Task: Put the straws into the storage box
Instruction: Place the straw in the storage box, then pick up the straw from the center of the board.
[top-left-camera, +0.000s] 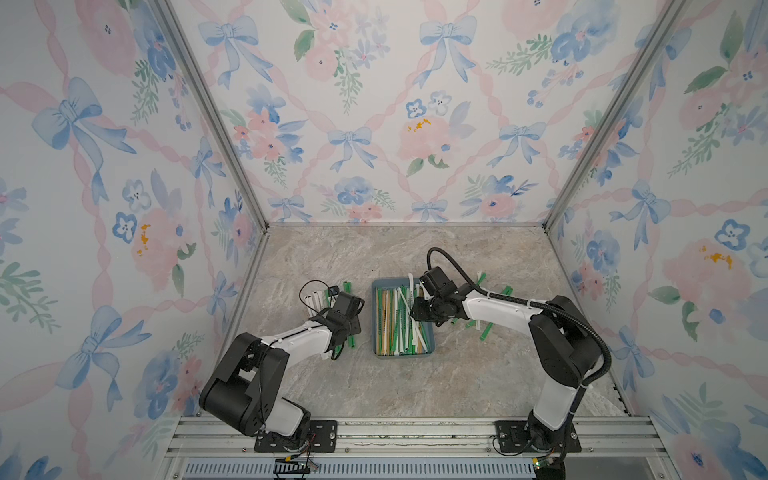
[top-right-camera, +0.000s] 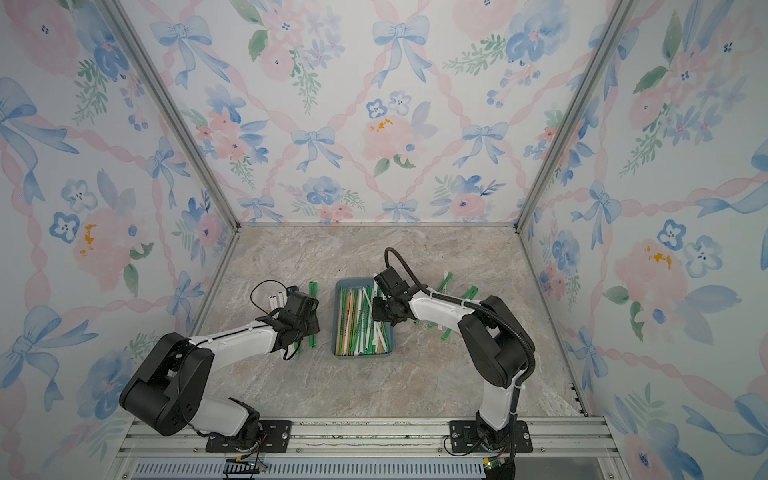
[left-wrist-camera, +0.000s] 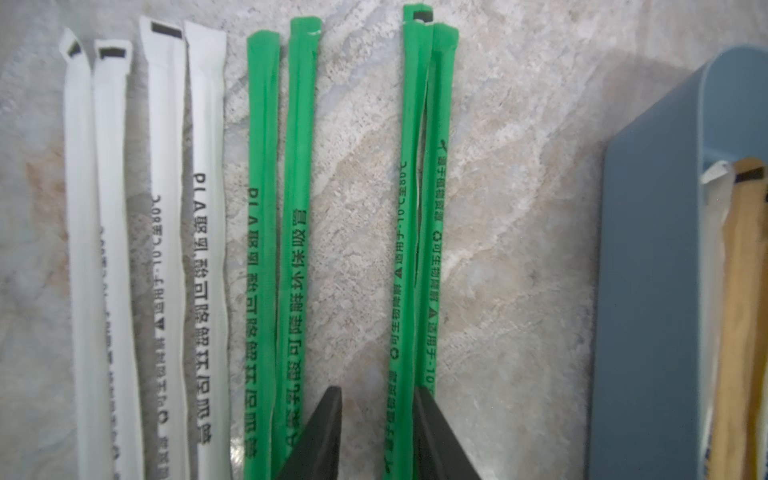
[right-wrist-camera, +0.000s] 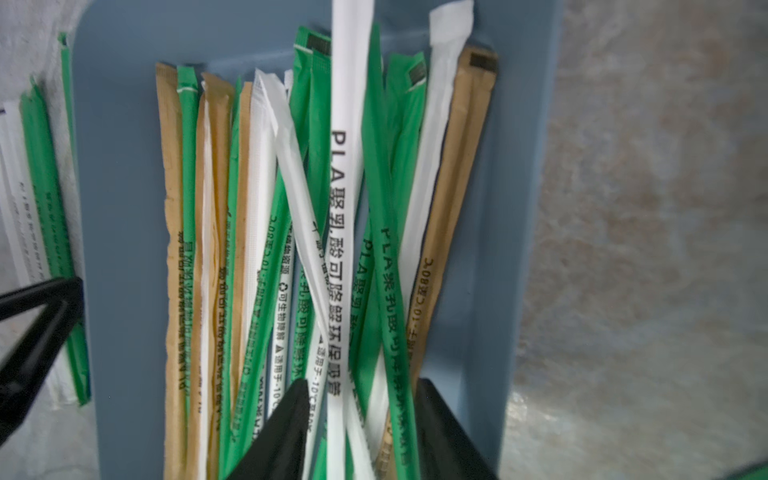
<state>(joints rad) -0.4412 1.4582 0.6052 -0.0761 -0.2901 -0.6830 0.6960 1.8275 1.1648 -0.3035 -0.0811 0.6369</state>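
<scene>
1. Left claw (left-wrist-camera: 376, 392) hangs low over the bench (left-wrist-camera: 519, 249) with its jaws apart, astride the green pair (left-wrist-camera: 415, 208) that lies nearest the storage box (left-wrist-camera: 648, 291). Nothing is pinched yet. One of the pair sits in the gap and the other runs under a finger, so closing may well catch only one.
2. That pair looks like the sensible pick. It lies parallel to the box wall and close to it, so the carry needs little turning.
3. Right claw (right-wrist-camera: 362, 386) sits over the inside of the box, jaws apart. A printed white straw (right-wrist-camera: 343, 166) runs between them with clear space on either side, so it is not gripped.
4. This white straw rides on top of the heap, and its far end reaches past the far rim. It may need a nudge to settle.
5. Most straws (top-left-camera: 390, 320) in the box lie lengthwise, because the box is barely longer than they are. The crossed ones sit high.
6. Left to move are four white straws (left-wrist-camera: 162, 208) and two more green straws (left-wrist-camera: 282, 208) beside the left arm. More loose straws (top-left-camera: 484, 330) lie on the bench by the right arm. The job looks past halfway.
</scene>
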